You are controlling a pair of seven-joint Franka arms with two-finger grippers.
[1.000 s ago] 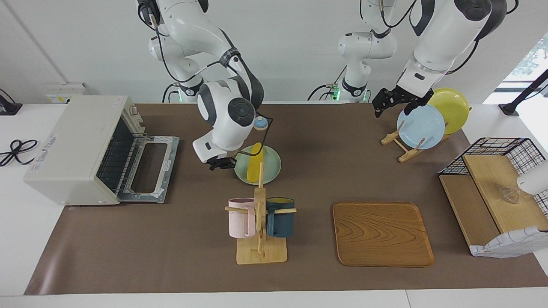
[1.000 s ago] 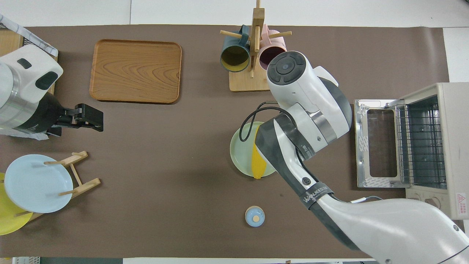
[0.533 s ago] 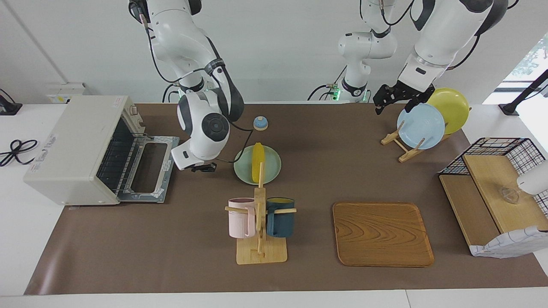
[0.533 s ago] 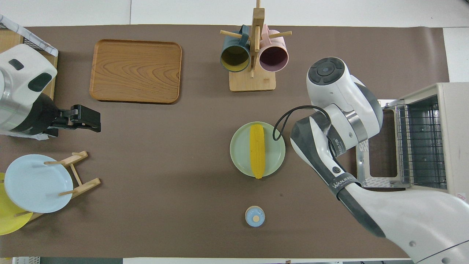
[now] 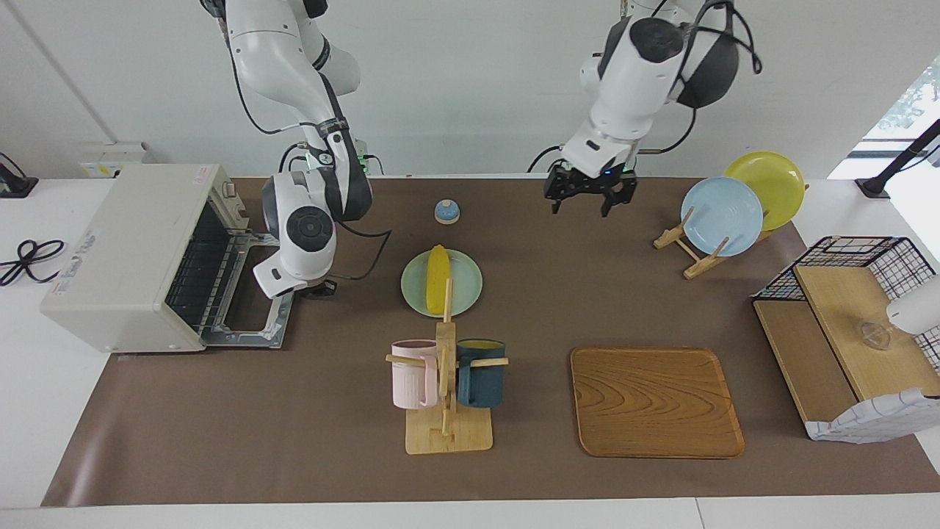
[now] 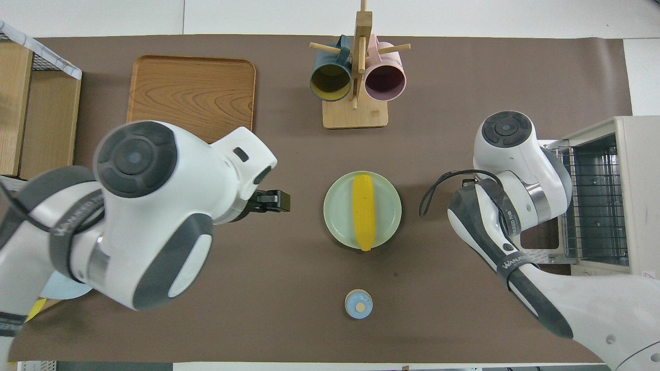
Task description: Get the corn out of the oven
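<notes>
The yellow corn lies on a pale green plate at the table's middle, outside the oven; it also shows in the overhead view. The off-white oven stands at the right arm's end with its door folded down and its racks bare. My right gripper hangs low beside the door's edge, apart from the plate; in the overhead view the arm hides it. My left gripper is open and empty, high over the table to the left arm's side of the plate.
A mug rack with a pink and a dark blue mug stands just past the plate. A small blue bell sits nearer the robots. A wooden tray, a plate stand and a wire shelf lie toward the left arm's end.
My right gripper has drawn away from the plate toward the oven door, leaving the corn lying on the plate. My left arm has swung from the plate stand toward the table's middle.
</notes>
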